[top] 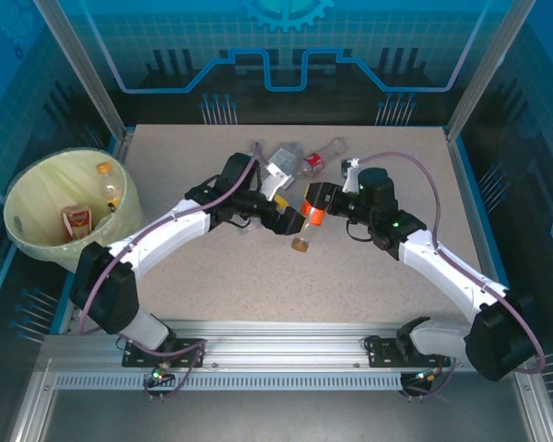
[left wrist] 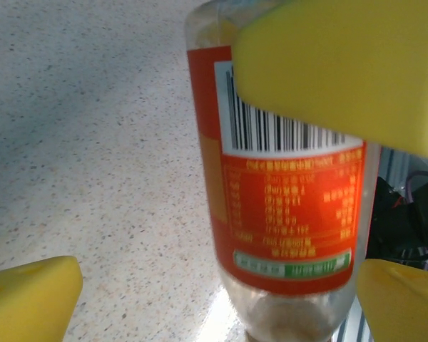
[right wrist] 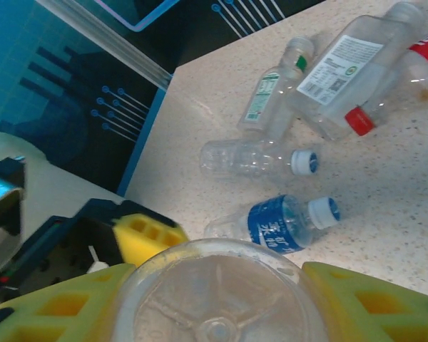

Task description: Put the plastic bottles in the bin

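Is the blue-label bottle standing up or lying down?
Lying down: the blue-label bottle rests on its side, flat on the table.

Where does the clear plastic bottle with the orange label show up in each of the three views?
Top external: mid-table, the clear plastic bottle with the orange label, held in the right gripper.
Left wrist: the bottle centre-right, barcode showing.
Right wrist: the bottle bottom centre, base facing the camera, between yellow fingers.
Shared landmark: the speckled beige tabletop.
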`<action>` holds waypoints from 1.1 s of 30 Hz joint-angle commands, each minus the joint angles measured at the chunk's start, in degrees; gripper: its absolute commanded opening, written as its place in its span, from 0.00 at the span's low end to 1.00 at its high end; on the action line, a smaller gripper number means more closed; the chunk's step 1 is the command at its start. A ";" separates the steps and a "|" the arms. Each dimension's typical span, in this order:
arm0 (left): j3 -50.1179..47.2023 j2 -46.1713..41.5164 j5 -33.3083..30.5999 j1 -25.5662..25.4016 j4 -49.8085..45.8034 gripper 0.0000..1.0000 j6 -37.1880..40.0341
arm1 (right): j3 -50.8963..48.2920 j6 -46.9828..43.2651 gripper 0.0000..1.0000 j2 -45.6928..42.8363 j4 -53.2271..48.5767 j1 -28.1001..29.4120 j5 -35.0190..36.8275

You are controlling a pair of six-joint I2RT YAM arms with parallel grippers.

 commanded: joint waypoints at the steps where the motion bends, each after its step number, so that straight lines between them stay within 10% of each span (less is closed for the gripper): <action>1: -0.37 0.70 4.09 -1.04 7.99 0.99 -4.66 | 0.70 3.59 0.35 0.16 6.63 2.00 -0.58; 7: -5.19 0.44 6.19 -1.38 20.42 0.95 -12.82 | 0.22 7.12 0.35 1.31 12.61 3.55 -0.79; 14: -5.93 -0.12 6.74 -1.51 20.91 0.63 -12.86 | 0.15 7.80 0.38 2.09 14.52 4.20 -1.98; 33: -13.57 -12.46 -19.04 -1.04 19.05 0.53 -5.03 | 5.21 2.42 1.00 -1.95 1.97 1.15 -10.24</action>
